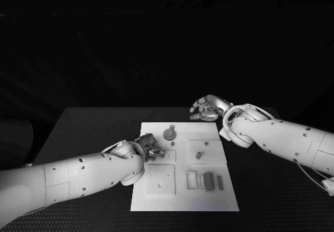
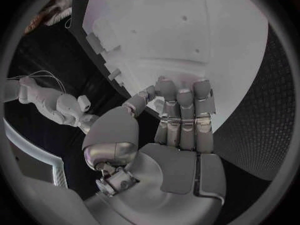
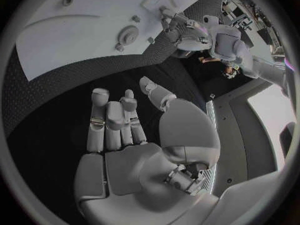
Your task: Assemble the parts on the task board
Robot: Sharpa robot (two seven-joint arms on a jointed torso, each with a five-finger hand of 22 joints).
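The task board [image 1: 182, 166] lies flat in the middle of the black counter [image 1: 83, 130], its long side running away from the robot. On its far half a round gear-like part [image 1: 170, 133] sits near the left edge, with a small peg [image 1: 198, 155] standing in a square recess to the right of it. Nearer the robot, a square plate [image 1: 160, 180] occupies the left side, and a group of narrow upright blocks [image 1: 205, 181] stands to its right.

The left hand [image 1: 148, 150] rests at the board's left edge, beside the gear-like part. In the left wrist view its fingers [image 2: 184, 115] are curled and held side by side, reaching over the board's edge with nothing between them and the thumb.

The right hand [image 1: 207, 108] hovers past the board's far right corner, over the counter. The right wrist view shows its fingers [image 3: 112, 120] partly curled, slightly apart, and empty.
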